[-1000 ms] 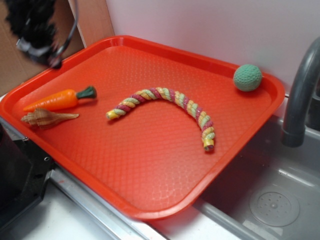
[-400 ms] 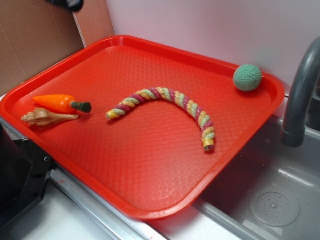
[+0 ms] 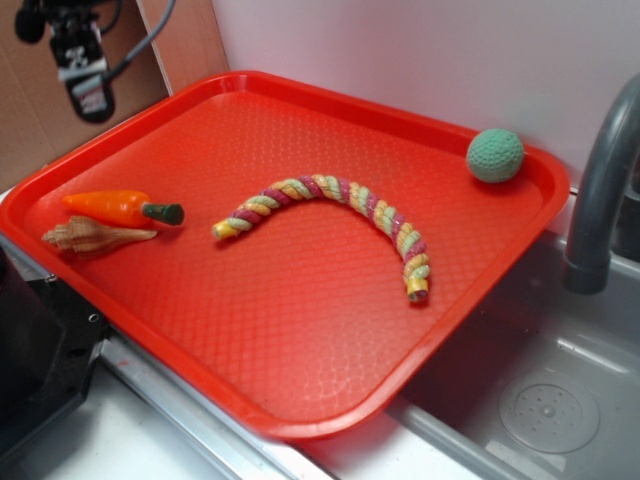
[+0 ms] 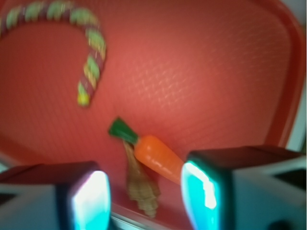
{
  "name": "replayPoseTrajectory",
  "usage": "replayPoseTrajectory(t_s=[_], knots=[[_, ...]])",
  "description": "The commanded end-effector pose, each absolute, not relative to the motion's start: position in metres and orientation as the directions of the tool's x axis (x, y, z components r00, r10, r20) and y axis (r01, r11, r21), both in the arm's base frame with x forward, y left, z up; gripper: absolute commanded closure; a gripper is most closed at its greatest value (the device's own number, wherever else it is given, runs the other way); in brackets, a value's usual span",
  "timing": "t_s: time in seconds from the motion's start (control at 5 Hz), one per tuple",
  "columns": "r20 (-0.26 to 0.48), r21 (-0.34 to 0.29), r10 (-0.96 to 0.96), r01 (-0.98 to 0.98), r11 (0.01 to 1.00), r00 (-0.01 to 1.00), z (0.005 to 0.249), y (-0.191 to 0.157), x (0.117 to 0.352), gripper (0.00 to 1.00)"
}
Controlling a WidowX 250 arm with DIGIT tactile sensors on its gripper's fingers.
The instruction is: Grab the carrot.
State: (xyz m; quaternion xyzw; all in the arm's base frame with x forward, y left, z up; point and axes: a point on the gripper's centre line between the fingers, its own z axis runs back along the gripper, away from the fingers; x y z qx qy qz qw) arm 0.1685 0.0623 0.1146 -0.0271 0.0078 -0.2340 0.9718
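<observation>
Carrot (image 3: 122,207) lies on tray (image 3: 300,380) beside seashell (image 3: 95,237), well below raised tool (image 4: 144,194), jaws apart, empty.

The robot's gripper (image 3: 88,75) is black, with a small white label that carries dark marks too small to read. A thin grey cable (image 3: 150,35) curves away from it. Seen from the wrist, the jaws are dark blocks whose inner pads (image 4: 91,199) shine pale turquoise.

A pale wall (image 3: 400,50) stands at the back. Brown cardboard (image 3: 40,130) leans on the left. A grey sink (image 3: 540,390) with a dark tap (image 3: 600,190) sits on the right.
</observation>
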Motion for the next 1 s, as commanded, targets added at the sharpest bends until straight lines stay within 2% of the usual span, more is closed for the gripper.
replayPoseTrajectory(t_s=[0.0, 0.4, 0.6, 0.8], knots=[[-0.016, -0.019, -0.489, 0.489, 0.872, 0.872, 0.066, 0.09, 0.156, 0.0], [-0.006, -0.047, -0.525, 0.524, 0.85, 0.851, 0.024, 0.07, 0.166, 0.0], [-0.039, -0.051, -0.528, 0.526, 0.849, 0.848, 0.016, 0.06, 0.167, 0.04], [-0.051, -0.029, -0.491, 0.49, 0.871, 0.87, 0.019, 0.061, 0.164, 1.0]])
